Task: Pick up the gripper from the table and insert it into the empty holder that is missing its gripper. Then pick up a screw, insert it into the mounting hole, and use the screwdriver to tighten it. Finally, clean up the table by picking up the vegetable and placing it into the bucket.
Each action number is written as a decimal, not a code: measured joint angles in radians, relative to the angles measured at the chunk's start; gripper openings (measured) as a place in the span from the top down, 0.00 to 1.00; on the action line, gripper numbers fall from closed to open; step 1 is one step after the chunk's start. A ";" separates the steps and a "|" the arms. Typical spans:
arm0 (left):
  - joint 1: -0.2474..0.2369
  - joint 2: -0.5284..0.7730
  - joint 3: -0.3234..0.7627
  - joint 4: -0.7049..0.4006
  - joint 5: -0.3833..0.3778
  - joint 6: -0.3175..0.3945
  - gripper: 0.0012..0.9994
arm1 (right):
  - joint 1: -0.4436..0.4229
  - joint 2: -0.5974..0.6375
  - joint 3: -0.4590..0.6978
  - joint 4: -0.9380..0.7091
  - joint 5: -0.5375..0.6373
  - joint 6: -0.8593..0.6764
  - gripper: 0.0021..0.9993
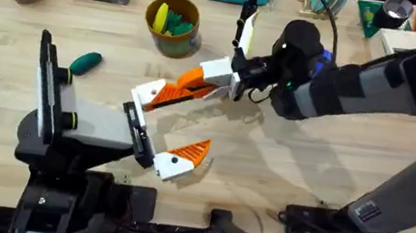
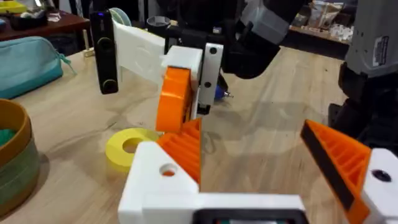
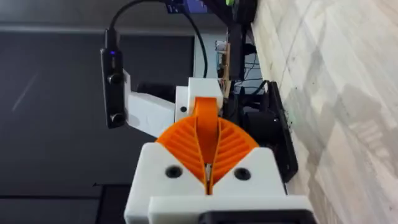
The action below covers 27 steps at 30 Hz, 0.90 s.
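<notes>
Nearest us, the left gripper [image 1: 183,121] is hanging wide open over the table [image 1: 283,159]. Just beyond it, the right gripper [image 3: 207,140] is shut, nosed up against the left gripper's upper finger. Farther off, the vegetable [image 1: 85,61] is lying loose, and the bucket [image 1: 173,43] is holding yellow and green items.

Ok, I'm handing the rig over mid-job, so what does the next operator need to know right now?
Left gripper: open wide, nothing in it.
Right gripper: fingers shut, nosed up against the left arm's upper finger. I cannot tell whether it holds the loose orange piece.
Vegetable: lying on the table, not yet in the bucket.
Left to do: confirm the tip is seated, fit and tighten the screw, then bin the vegetable.
</notes>
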 joint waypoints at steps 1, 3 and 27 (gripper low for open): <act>0.000 0.000 0.000 0.000 0.000 0.000 0.01 | 0.000 0.000 0.000 0.000 0.000 0.000 0.99; 0.000 0.000 0.000 0.000 0.000 0.000 0.01 | 0.000 0.000 0.000 0.000 0.000 0.000 0.99; 0.000 0.000 0.000 0.000 -0.003 0.000 0.01 | 0.006 0.000 0.000 0.000 0.026 -0.001 0.99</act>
